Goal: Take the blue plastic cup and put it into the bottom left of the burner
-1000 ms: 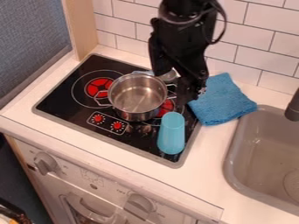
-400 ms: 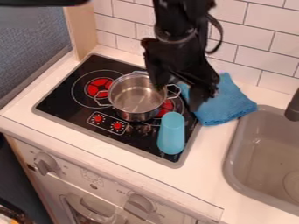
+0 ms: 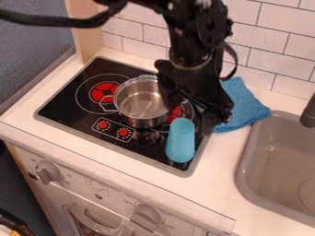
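Item: one black two-finger claw (image 3: pixel 189 111), mine, hung from my black arm (image 3: pixel 194 37) at the top edge. Fingers spread, one in front of the pot's right rim as seen here, the other over the cooktop's right edge near the cloth; nothing pinched.

Item: one light-blue, tapered plastic cup (image 3: pixel 180 145), narrower at its far end. Located on the front right part of the cooktop, near side of my claw, just to the right of the pot.

Item: one black glass cooktop (image 3: pixel 67 103) with grey rim, set in a white countertop (image 3: pixel 221 184). Fitted with a round red-marked burner at left (image 3: pixel 104 92), a second at right (image 3: pixel 176 113) partly hidden by claw and pot, and a small panel with two red dials (image 3: pixel 113 130).

Item: one round, shiny steel pot (image 3: pixel 141 103), wire handle at left, mid-cooktop.

Item: one blue textured cloth (image 3: pixel 246 108), right of the cooktop.

Item: one grey sink basin (image 3: pixel 246 170), at right, dark faucet (image 3: pixel 309 113) beside it.
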Robot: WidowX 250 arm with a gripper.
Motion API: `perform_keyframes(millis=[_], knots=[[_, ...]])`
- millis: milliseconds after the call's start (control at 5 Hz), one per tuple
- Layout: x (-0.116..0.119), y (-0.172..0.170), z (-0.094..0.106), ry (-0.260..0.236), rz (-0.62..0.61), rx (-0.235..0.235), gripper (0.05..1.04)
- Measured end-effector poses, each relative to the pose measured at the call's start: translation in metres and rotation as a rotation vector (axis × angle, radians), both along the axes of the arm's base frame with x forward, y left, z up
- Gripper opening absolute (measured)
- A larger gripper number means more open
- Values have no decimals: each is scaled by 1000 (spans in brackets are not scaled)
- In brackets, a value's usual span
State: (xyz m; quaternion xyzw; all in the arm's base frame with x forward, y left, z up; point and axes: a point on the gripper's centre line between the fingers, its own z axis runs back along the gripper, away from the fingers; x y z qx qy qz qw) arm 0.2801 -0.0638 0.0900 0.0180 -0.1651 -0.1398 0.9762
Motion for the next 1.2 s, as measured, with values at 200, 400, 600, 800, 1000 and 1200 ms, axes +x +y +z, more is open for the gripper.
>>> perform_keyframes(millis=[200, 400, 600, 800, 1000, 1200], knots=[[2, 5, -13, 34, 32, -2, 1001], [4, 7, -28, 58, 32, 20, 1000], [4, 11, -42, 96, 39, 49, 1001], [9, 8, -52, 115, 33, 52, 978], [11, 6, -60, 141, 17, 50, 890], [11, 7, -60, 142, 23, 60, 719]])
